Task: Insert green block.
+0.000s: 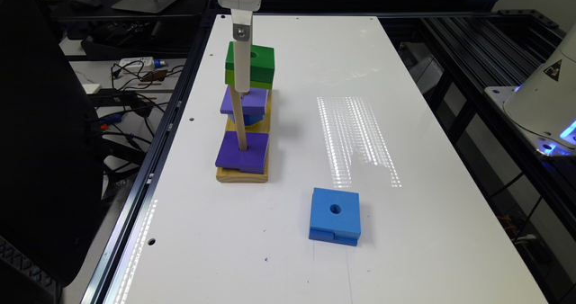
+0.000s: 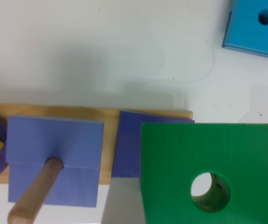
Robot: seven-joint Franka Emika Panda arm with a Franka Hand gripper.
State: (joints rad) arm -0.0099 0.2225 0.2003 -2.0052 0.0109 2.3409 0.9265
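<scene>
From the blue block (image 1: pixel 335 216) lying nearest, past the purple block (image 1: pixel 243 153) on its peg (image 1: pixel 238 115), we find the gripper (image 1: pixel 242 86) clamped on the green block (image 1: pixel 250 65), held high to clear the pegs.

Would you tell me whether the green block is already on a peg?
Not yet. The green block is held in the air above the wooden base; its centre hole shows open in the wrist view.

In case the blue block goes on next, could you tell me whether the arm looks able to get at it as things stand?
Probably yes, once free: the blue block lies alone on open table, apart from the peg base. For now the gripper is up at the green block.
</scene>
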